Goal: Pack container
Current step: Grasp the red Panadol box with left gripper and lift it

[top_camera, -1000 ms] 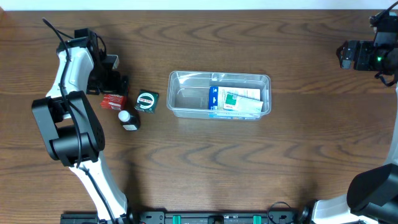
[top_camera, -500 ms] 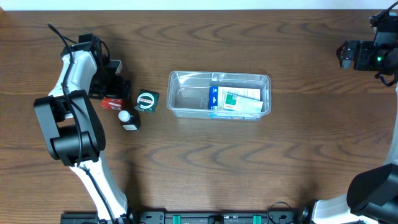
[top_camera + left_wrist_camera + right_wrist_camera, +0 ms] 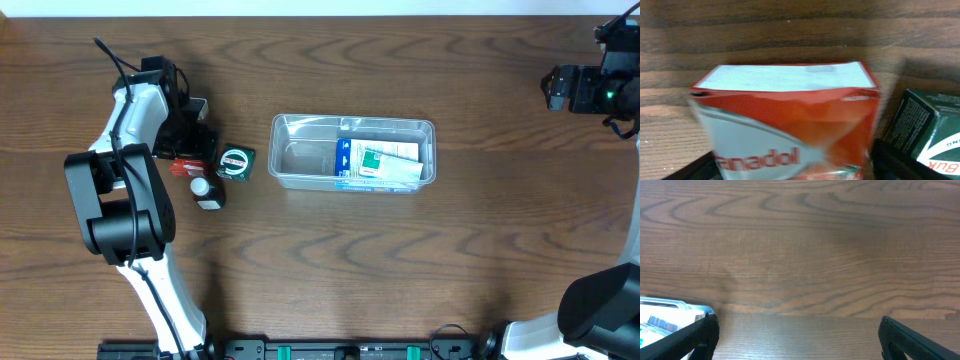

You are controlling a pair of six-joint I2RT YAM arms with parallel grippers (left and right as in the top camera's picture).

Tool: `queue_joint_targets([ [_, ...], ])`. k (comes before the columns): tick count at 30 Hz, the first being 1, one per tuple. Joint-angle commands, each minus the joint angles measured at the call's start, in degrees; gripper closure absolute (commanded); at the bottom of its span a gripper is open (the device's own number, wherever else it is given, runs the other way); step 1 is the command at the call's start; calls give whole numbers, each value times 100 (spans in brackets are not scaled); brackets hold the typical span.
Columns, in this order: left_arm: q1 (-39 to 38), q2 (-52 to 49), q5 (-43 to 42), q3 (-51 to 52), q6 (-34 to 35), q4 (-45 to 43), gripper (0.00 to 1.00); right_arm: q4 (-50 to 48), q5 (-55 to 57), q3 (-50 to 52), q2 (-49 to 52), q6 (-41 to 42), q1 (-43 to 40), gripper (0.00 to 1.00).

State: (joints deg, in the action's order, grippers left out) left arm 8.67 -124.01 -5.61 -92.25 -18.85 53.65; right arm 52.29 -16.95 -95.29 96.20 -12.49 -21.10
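Lettering "anadol" on the red box (image 3: 785,115) is readable only in the left wrist view, which also gives the white top face and the corner of a dark green box (image 3: 922,130) just beside it. The overhead view alone shows the full layout. A dark bottle with white cap (image 3: 207,191) lies just nearer the arm's base than the left pincer (image 3: 802,166), and it shows in no wrist view. The container (image 3: 300,160) sits well apart from both pincers, between them, with blue-white and green-white packets (image 3: 378,163) in the half toward the right pincer (image 3: 797,330). The right wrist view catches only a container corner at lower left.

The tabletop (image 3: 320,260) is dark brown wood grain, and a pale strip runs along its far edge.

The left pincer is low at the tabletop, jaws set wide with one finger on each side of the red box. Whether they press it, can't tell. The right pincer is out near the far right edge, jaws spread fully with only bare wood between them, touching nothing.
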Motion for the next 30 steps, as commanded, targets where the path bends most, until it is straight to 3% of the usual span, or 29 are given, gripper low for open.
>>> queue_joint_targets([
  [1, 0, -76, 15, 31, 225, -17, 20, 2, -39, -50, -9, 68, -26, 1],
  [11, -2, -74, 15, 28, 981, -192, 33, 2, -39, -50, -9, 68, -26, 1],
  [18, -2, -70, 15, -125, 1078, -57, 34, 2, -39, -50, -9, 68, -24, 1],
  [30, -2, 15, -181, -1362, 1685, 1287, 34, 2, -39, -50, -9, 68, -26, 1],
])
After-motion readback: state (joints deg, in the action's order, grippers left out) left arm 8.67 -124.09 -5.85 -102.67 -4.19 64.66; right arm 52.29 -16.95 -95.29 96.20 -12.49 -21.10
